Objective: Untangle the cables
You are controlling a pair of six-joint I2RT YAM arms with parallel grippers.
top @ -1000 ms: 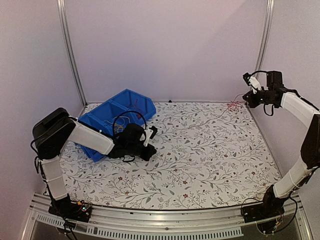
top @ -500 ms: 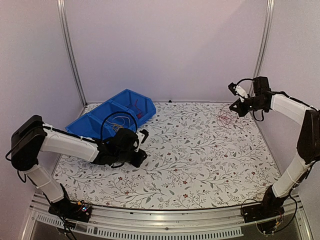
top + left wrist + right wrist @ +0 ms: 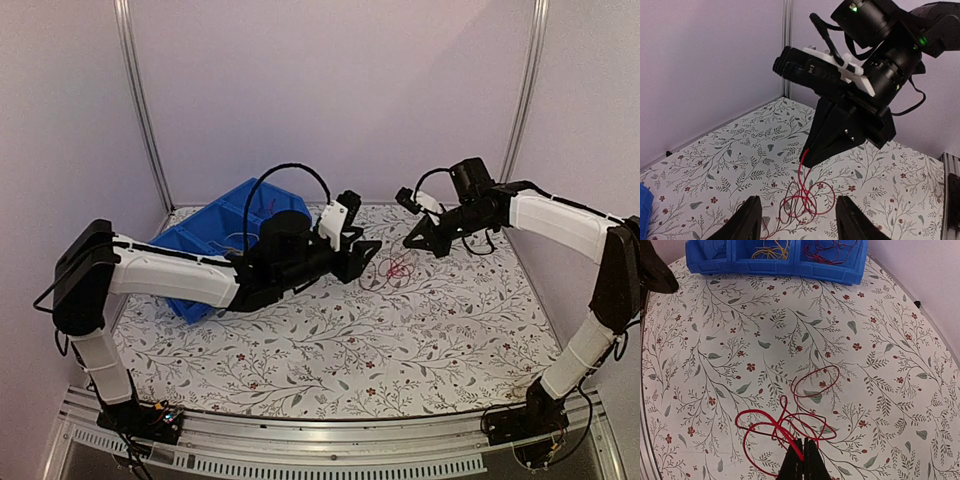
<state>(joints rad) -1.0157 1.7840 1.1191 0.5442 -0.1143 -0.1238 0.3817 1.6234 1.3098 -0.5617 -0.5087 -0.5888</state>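
Observation:
A loopy red cable (image 3: 785,422) hangs from my right gripper (image 3: 802,444), which is shut on one strand, its loops in the air above the floral table. In the top view the red cable (image 3: 398,266) hangs over mid-table between both arms. My left gripper (image 3: 799,225) is open, its fingers (image 3: 747,220) spread on either side of the red cable (image 3: 802,202) without touching it. My right gripper (image 3: 410,242) points down at the cable just right of my left gripper (image 3: 366,258). Orange-yellow cables (image 3: 771,249) and more red cables (image 3: 827,250) lie in the blue bin.
The blue bin (image 3: 228,205) sits at the back left, partly behind my left arm, and spans the top of the right wrist view as the bin (image 3: 775,262). Walls and metal posts close in the back and sides.
My left arm swung from beside the bin to the table's middle and its gripper opened. My right arm carried the red cable from the far right corner leftward to meet it.

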